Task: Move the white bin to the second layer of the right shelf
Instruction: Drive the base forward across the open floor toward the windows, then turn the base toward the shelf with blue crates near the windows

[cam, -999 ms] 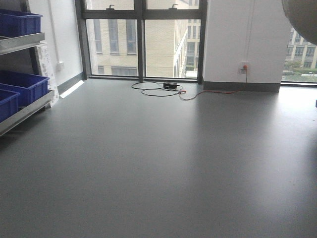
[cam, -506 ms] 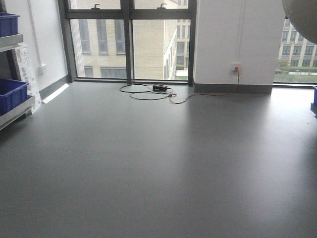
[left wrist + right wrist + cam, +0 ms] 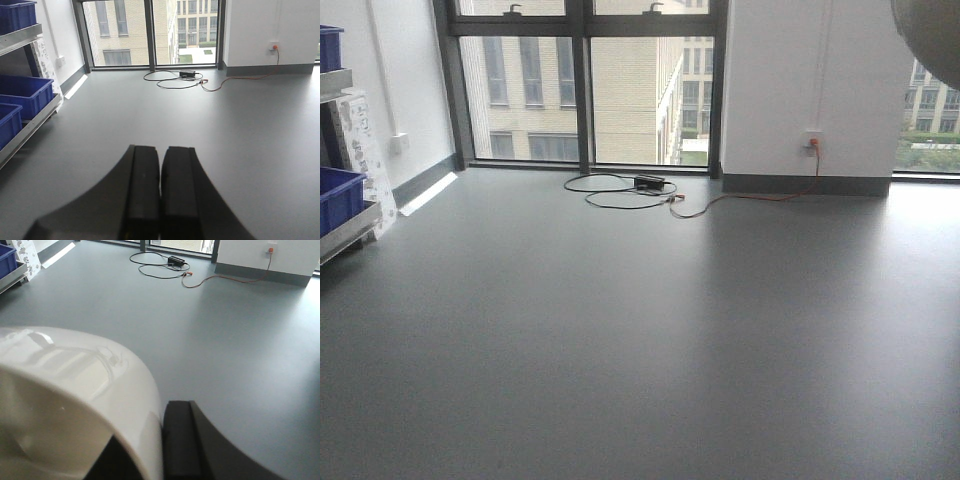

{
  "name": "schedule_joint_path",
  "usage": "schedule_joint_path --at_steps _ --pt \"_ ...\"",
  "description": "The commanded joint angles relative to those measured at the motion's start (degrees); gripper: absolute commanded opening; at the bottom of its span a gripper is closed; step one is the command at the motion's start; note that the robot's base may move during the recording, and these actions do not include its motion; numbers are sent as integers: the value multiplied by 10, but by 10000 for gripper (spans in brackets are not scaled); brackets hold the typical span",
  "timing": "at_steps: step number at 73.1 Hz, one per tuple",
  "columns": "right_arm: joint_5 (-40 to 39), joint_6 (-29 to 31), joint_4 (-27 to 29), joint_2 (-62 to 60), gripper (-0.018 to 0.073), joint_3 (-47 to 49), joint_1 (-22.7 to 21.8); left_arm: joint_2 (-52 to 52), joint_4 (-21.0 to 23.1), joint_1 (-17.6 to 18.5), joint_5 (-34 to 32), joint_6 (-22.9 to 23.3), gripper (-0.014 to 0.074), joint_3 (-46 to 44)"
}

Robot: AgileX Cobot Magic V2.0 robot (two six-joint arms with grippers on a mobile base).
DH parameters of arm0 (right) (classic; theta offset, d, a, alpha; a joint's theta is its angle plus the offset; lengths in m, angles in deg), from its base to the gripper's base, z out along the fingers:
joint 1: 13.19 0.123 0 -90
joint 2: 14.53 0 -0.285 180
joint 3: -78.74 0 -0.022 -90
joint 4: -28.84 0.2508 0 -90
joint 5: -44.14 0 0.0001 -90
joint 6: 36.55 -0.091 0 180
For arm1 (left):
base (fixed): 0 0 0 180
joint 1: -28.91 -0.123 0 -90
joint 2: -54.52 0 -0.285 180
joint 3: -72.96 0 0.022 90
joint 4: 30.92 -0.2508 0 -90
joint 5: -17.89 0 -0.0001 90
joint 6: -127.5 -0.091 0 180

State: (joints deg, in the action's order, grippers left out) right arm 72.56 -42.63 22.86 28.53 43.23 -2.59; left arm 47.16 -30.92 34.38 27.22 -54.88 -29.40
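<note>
Your grey floor (image 3: 640,350) runs up to the window (image 3: 620,90). Left of the window, blue crates (image 3: 22,95) sit on a rack (image 3: 30,125). The white bin (image 3: 75,390) hangs well back from the window, its wall pinched in your right gripper (image 3: 150,452). Your left gripper (image 3: 160,190) is clenched on nothing. A black cable (image 3: 620,190) coils just before the window.

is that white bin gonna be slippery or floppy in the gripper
The glossy off-white plastic bin shows sharp reflections on a smooth wall, so it is probably slippery. The right gripper pinches only one thin wall, so it may flex or tilt. No contents show, so likely light.
</note>
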Motion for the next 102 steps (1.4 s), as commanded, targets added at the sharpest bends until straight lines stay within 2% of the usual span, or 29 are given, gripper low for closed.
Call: schedule_joint_path --at_steps 1,102 --pt "-57 0 -6 0 55 19 -4 8 0 3 -49 2 85 21" --pt "-56 0 -6 0 55 19 -4 8 0 3 -49 2 85 21"
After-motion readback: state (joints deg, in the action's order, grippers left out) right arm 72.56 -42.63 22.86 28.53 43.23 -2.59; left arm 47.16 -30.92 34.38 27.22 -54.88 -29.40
